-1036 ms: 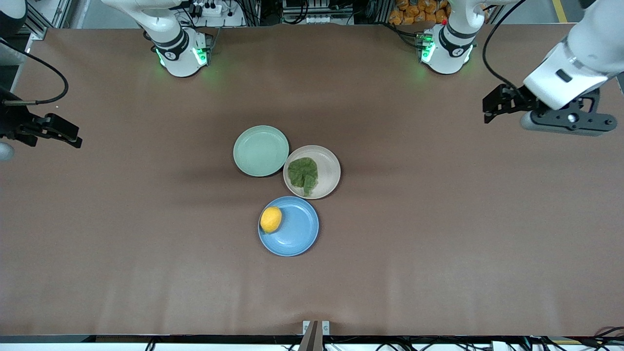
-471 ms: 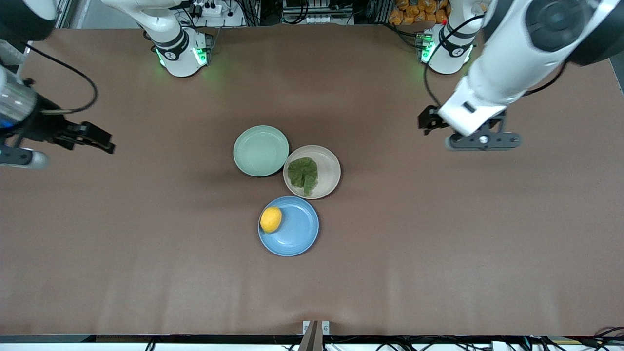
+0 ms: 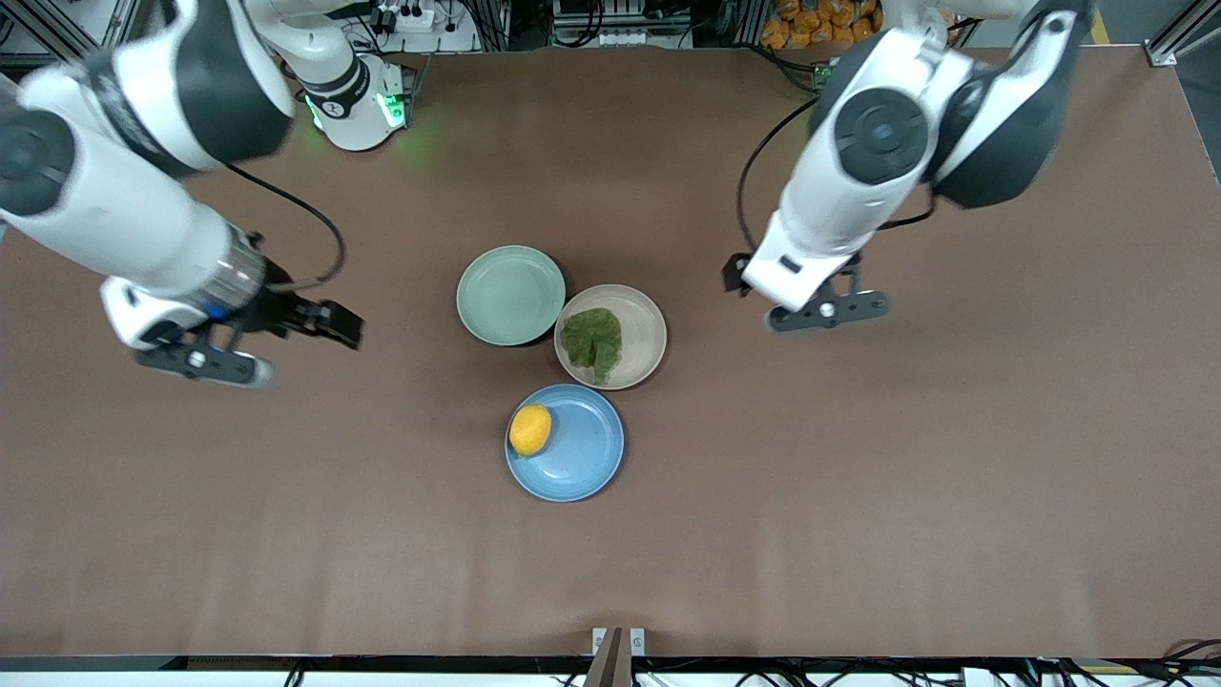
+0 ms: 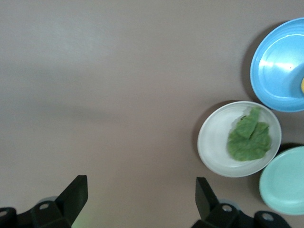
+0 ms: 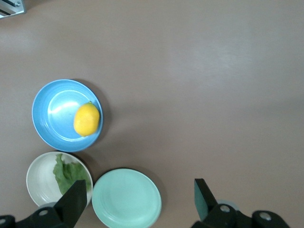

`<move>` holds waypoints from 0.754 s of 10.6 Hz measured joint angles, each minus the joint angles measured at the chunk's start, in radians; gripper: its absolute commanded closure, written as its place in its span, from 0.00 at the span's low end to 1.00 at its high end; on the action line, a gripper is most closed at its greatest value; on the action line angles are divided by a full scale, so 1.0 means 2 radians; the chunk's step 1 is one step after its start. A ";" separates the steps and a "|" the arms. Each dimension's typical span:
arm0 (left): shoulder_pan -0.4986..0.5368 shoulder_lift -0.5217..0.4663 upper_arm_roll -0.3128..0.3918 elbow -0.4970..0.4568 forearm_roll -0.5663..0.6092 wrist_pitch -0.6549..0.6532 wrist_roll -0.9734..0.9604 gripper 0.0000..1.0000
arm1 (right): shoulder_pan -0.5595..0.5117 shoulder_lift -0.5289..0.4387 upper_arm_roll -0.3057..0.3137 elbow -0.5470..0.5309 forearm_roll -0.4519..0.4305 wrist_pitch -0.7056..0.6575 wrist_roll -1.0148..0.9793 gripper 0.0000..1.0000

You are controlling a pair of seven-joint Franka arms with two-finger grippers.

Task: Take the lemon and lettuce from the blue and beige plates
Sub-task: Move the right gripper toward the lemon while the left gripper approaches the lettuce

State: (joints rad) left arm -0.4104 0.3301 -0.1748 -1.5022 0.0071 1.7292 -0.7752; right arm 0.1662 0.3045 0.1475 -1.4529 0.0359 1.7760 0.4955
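The lemon (image 3: 529, 429) lies on the sky-blue plate (image 3: 582, 458), at its edge toward the right arm's end. The lettuce (image 3: 593, 342) lies flat on the beige plate (image 3: 644, 329), which touches the blue plate and is farther from the front camera. My left gripper (image 3: 828, 311) is open and empty over bare table, toward the left arm's end from the beige plate. My right gripper (image 3: 202, 364) is open and empty over bare table toward the right arm's end. The left wrist view shows the left gripper (image 4: 140, 197) and the lettuce (image 4: 249, 140). The right wrist view shows the right gripper (image 5: 140, 199) and the lemon (image 5: 87, 119).
An empty mint-green plate (image 3: 510, 294) touches the beige plate on the side toward the right arm's end. It also shows in the right wrist view (image 5: 127, 198). A brown mat (image 3: 858, 496) covers the table.
Both arms have swung in from the table's ends toward the plates in the middle. Both grippers stay open and empty. The plates, lemon and lettuce have not moved.
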 measured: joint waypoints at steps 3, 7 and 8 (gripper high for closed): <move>-0.033 0.056 0.000 0.000 0.000 0.069 -0.078 0.00 | 0.013 0.057 0.003 -0.002 0.001 0.078 0.013 0.00; -0.051 0.095 0.000 0.003 0.000 0.132 -0.148 0.00 | 0.044 0.136 0.005 -0.002 0.001 0.203 0.086 0.00; -0.055 0.106 0.000 0.008 0.000 0.146 -0.165 0.00 | 0.051 0.153 0.005 -0.003 0.000 0.235 0.103 0.00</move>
State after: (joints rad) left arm -0.5213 0.5425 -0.1744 -1.4861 0.0071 2.0205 -1.1058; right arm 0.2686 0.6109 0.1576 -1.4579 0.0367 2.2456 0.7013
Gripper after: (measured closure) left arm 0.000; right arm 0.000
